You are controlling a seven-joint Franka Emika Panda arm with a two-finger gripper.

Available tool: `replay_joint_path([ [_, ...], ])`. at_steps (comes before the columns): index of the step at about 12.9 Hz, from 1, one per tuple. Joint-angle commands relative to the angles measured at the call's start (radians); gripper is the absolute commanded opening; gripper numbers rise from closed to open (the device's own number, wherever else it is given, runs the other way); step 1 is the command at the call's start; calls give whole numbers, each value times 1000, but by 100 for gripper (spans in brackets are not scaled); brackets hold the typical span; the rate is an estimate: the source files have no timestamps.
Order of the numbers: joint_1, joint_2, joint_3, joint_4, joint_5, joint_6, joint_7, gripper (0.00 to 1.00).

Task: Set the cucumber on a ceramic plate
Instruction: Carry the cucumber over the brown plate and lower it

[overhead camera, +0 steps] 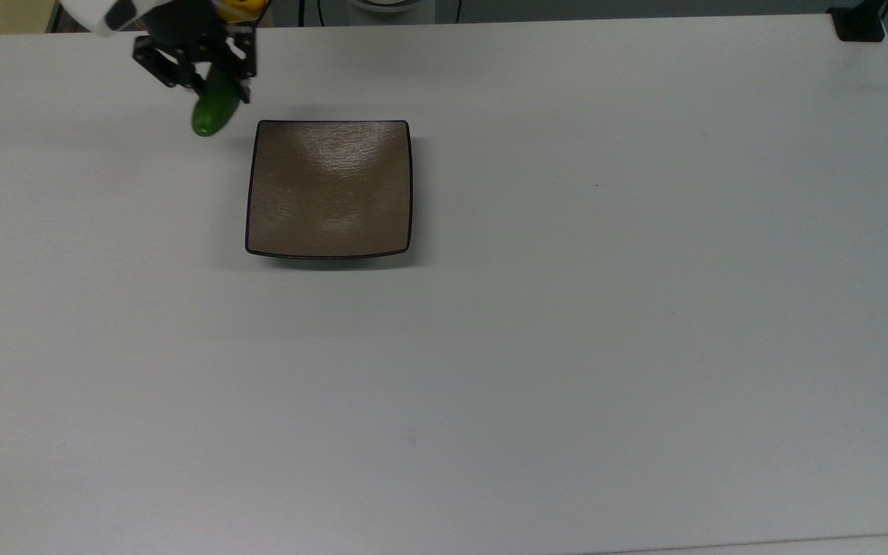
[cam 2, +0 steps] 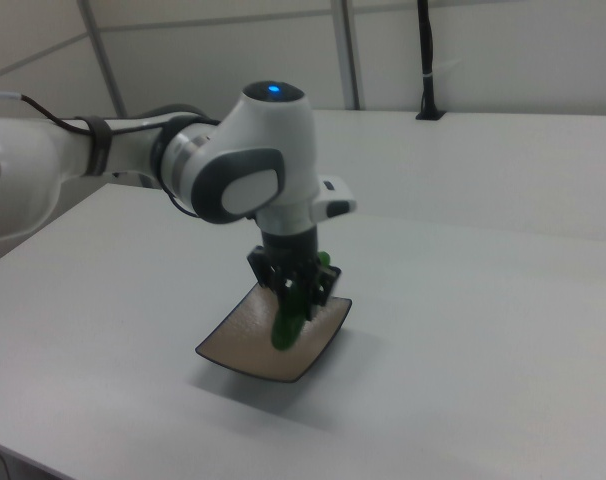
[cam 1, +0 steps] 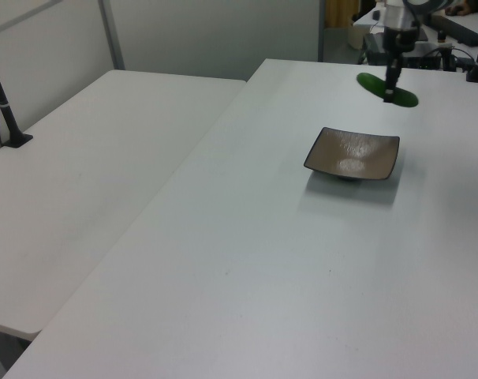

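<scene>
My gripper is shut on the dark green cucumber and holds it in the air, up and to the left of the plate in the top view. The cucumber hangs lengthwise above the table behind the plate in the left view, with the gripper gripping its middle. The square brown ceramic plate lies flat on the white table with nothing on it. In the right view the cucumber dangles from the gripper in front of the plate.
The white table stretches wide to the right and front of the plate. A black post base stands at the top view's far right corner. A second white table adjoins at the left view's left.
</scene>
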Motion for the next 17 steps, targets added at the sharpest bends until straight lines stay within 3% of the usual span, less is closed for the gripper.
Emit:
replay_joint_path([
  [1, 2, 67, 97, 70, 32, -8, 111, 42],
  [5, 3, 159, 176, 73, 23, 79, 182, 42],
  [10, 26, 222, 183, 69, 14, 91, 194, 42],
  [13, 28, 238, 183, 67, 14, 90, 194, 48],
  [14, 28, 238, 183, 69, 13, 90, 193, 72],
  [15, 28, 236, 183, 69, 13, 90, 193, 85],
  [17, 28, 235, 183, 69, 13, 88, 194, 100],
])
